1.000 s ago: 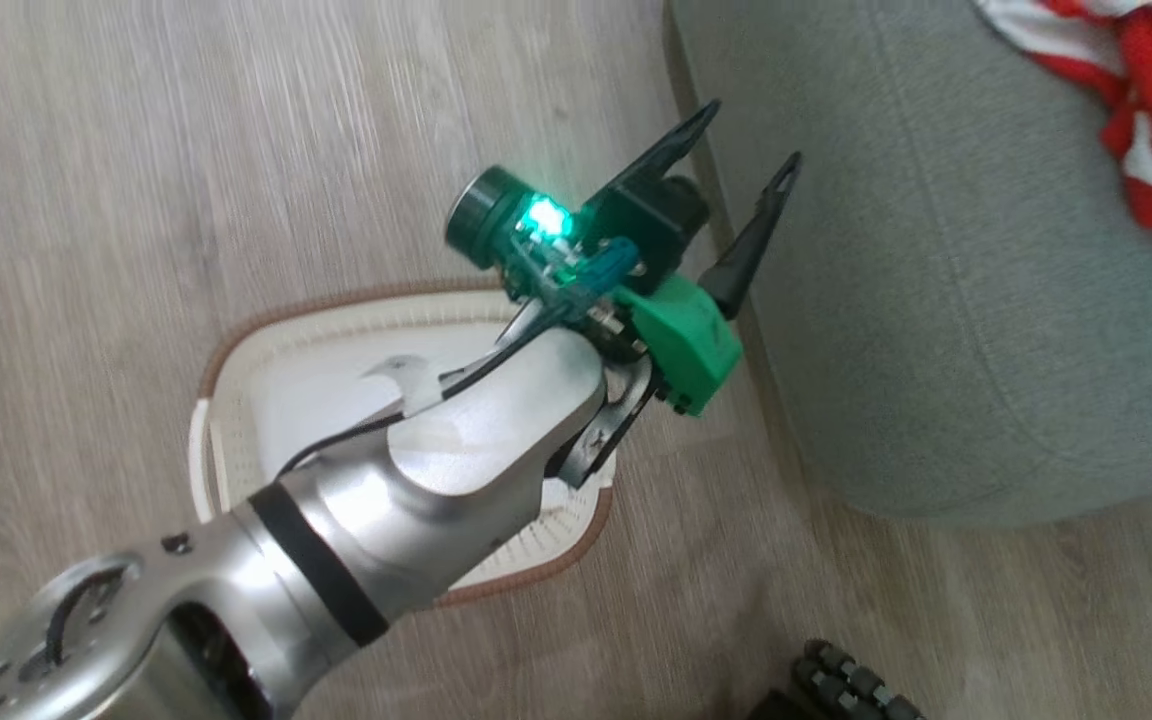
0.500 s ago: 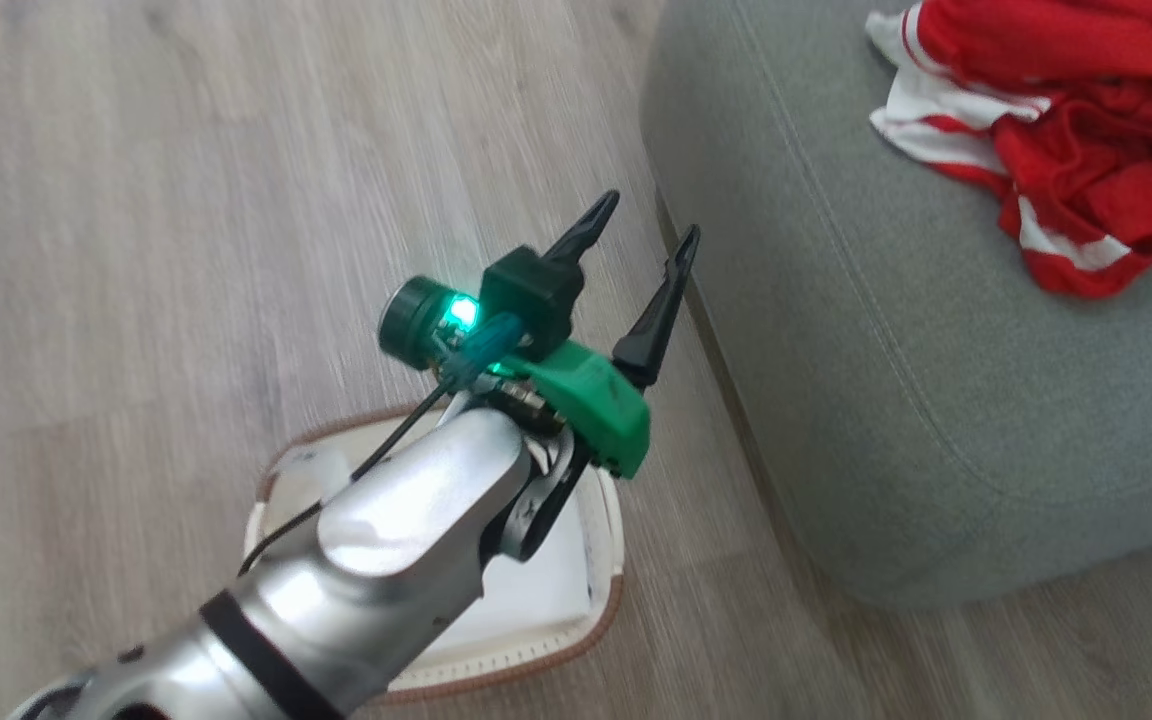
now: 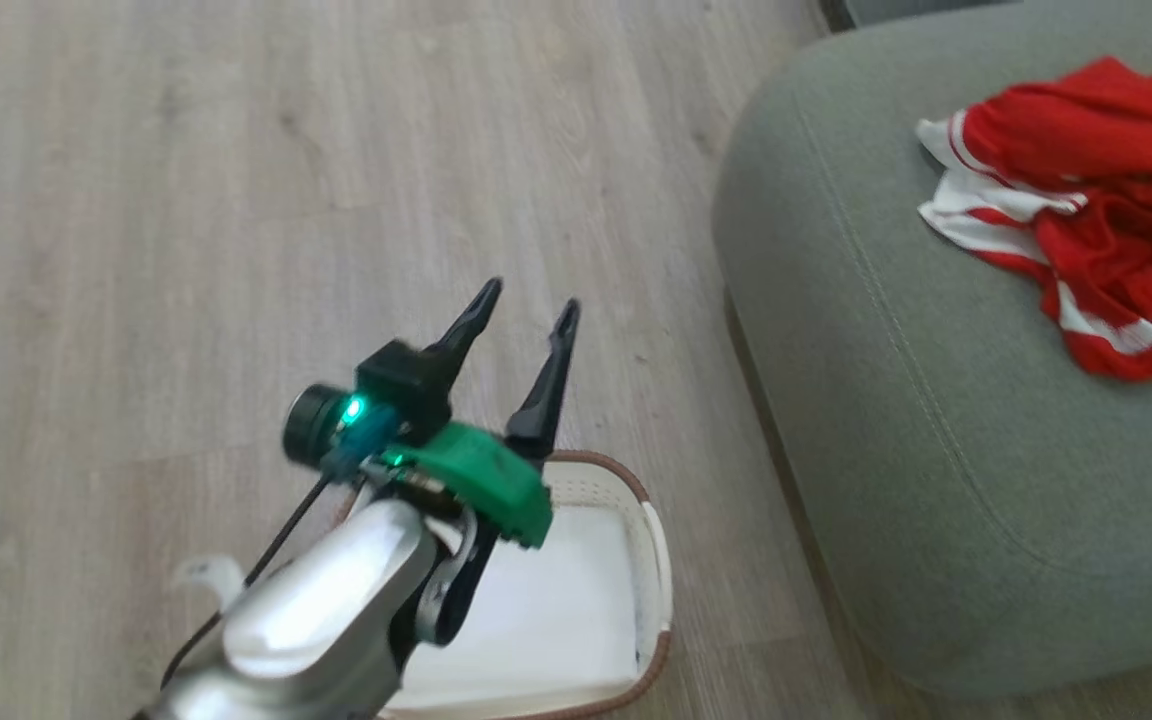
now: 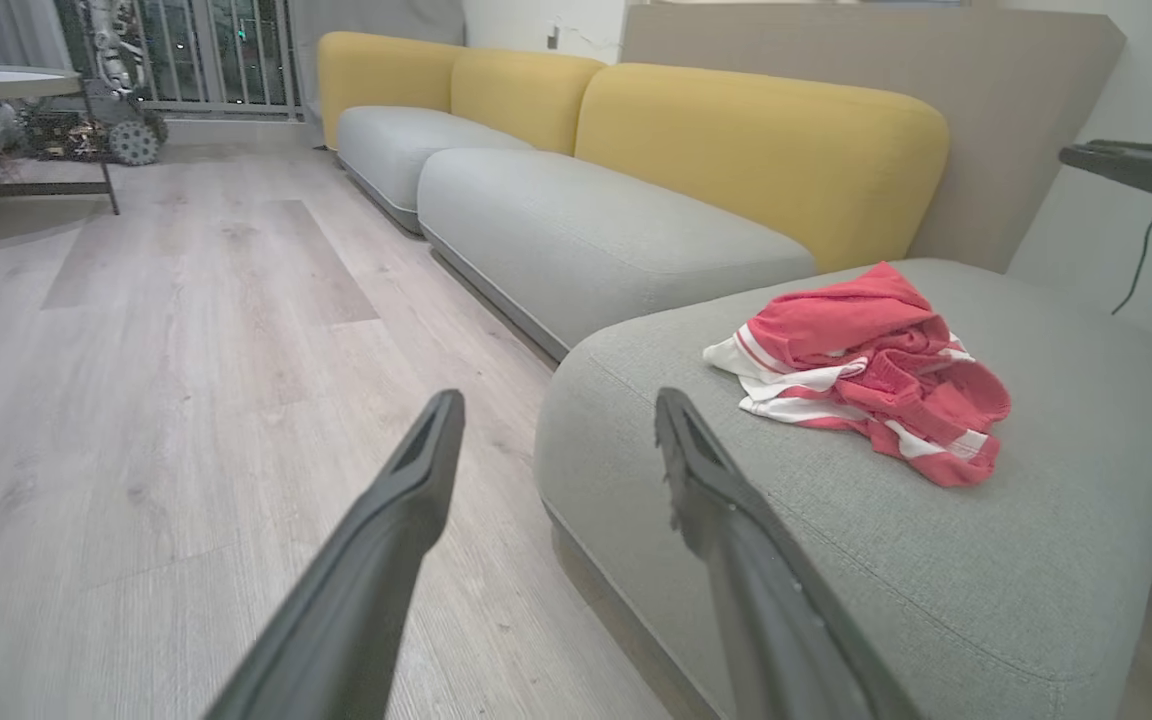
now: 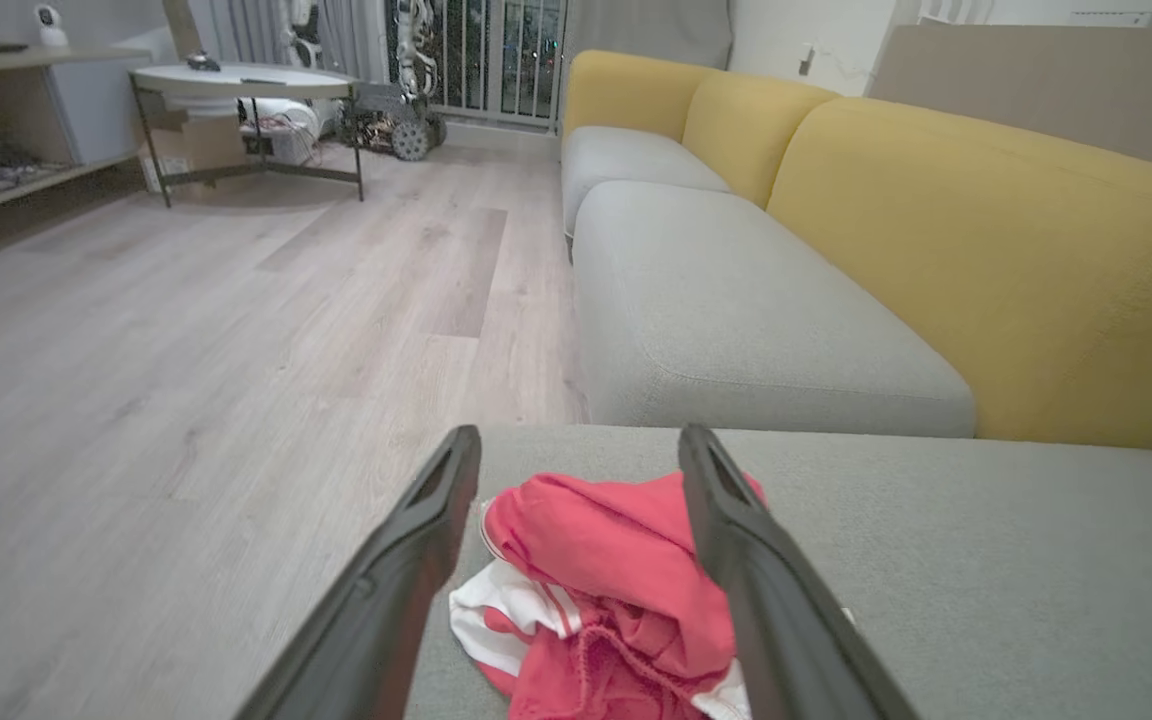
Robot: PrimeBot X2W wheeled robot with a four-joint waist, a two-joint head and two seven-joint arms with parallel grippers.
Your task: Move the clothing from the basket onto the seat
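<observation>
Right wrist view: clothing [image 5: 616, 540] on seat [image 5: 986, 560], beyond spread right tool [image 5: 578, 432], unheld.

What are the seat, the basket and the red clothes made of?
The seat looks like matte grey-green woven upholstery: a grainy weave and a stitched seam show. The basket seems to be smooth cream plastic, with a perforated wall and a brown woven-look rim. The clothes look like thin soft knit, probably jersey: they crumple into loose folds.

Wood floor [image 3: 236, 150], yellow backrests [image 4: 756, 140], possibly wheeled device [image 5: 398, 132]
</observation>
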